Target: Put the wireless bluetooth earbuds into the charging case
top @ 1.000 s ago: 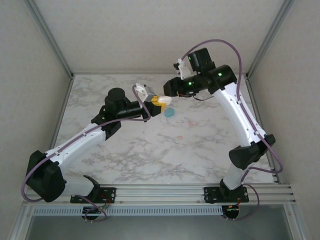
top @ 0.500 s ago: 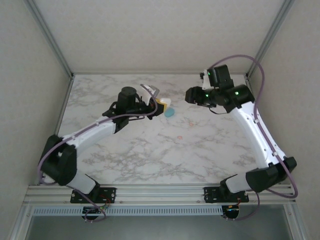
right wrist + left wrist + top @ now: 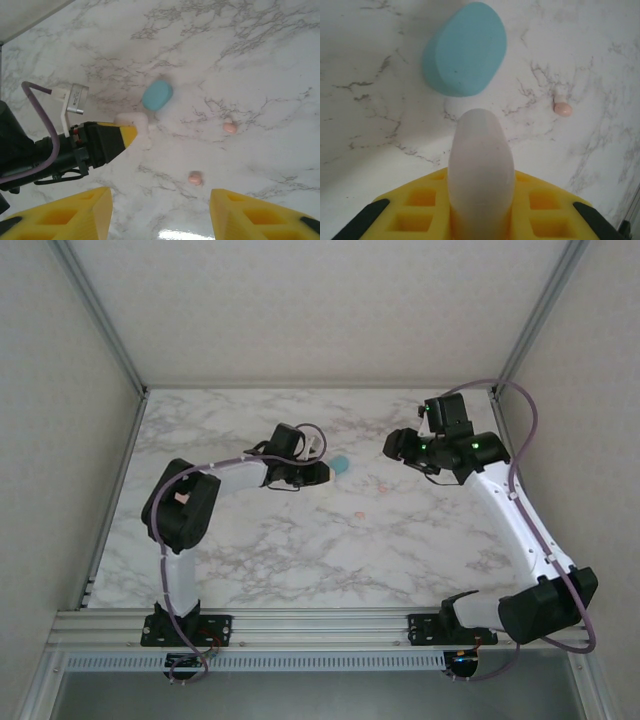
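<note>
The white marble-veined table [image 3: 250, 540] bears a pale teal case [image 3: 340, 464]. Two pinkish earbuds lie near the case, one [image 3: 381, 485] to its right and the other [image 3: 358, 513] on its near side, toward the arm bases.

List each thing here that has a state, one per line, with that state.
left pincer: shut on white case.
right pincer: open, empty.
white case: gripped by left pincer; lid state unclear.
blue case: closed, lying free on table.
pink earbud: loose on table, uncased.
second pink earbud: loose on table, uncased.
</note>
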{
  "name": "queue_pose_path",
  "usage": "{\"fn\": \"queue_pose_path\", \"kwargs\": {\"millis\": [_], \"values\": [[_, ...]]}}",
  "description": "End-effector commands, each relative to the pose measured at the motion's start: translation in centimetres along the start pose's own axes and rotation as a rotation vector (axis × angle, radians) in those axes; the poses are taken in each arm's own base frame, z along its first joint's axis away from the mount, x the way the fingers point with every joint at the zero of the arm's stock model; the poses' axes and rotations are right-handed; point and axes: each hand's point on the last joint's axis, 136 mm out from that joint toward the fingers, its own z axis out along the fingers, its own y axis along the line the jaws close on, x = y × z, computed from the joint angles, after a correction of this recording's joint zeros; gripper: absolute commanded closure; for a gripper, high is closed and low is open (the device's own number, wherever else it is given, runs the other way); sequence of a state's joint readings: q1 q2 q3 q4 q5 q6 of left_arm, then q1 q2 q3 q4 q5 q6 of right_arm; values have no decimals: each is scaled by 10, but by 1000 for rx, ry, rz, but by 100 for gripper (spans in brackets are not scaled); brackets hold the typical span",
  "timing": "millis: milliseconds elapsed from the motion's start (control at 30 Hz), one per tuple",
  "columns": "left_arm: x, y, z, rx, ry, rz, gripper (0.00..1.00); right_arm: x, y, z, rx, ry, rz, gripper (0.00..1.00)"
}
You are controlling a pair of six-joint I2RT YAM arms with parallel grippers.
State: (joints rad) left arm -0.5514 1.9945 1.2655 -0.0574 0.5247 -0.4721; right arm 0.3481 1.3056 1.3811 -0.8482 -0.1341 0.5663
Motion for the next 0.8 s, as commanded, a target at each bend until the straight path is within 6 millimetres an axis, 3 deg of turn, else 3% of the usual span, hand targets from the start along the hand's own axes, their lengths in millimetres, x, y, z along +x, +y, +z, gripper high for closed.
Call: {"fn": "queue_pose_path", "kwargs": {"millis": [0, 167, 333, 500, 667, 700, 767], "values": [[-2, 13, 3, -66, 35, -84, 97, -3, 1, -7, -25, -36, 22, 45], [7, 25, 10, -103, 87, -113, 97, 0, -1, -3, -18, -26, 28, 45], [10, 37, 10, -146, 87, -128, 89, 1, -2, -2, -16, -22, 31, 45], [6, 51, -1, -217, 63, -125, 68, 2, -4, -1, -12, -19, 29, 45], [-4, 60, -29, -328, 24, -72, 50, 1, -7, -1, 4, -26, 11, 45], [-7, 60, -36, -347, 12, -59, 43, 1, -7, 0, 3, -24, 5, 45], [-11, 61, -49, -383, -1, -42, 39, 0, -8, 3, 5, -20, -4, 45]]}}
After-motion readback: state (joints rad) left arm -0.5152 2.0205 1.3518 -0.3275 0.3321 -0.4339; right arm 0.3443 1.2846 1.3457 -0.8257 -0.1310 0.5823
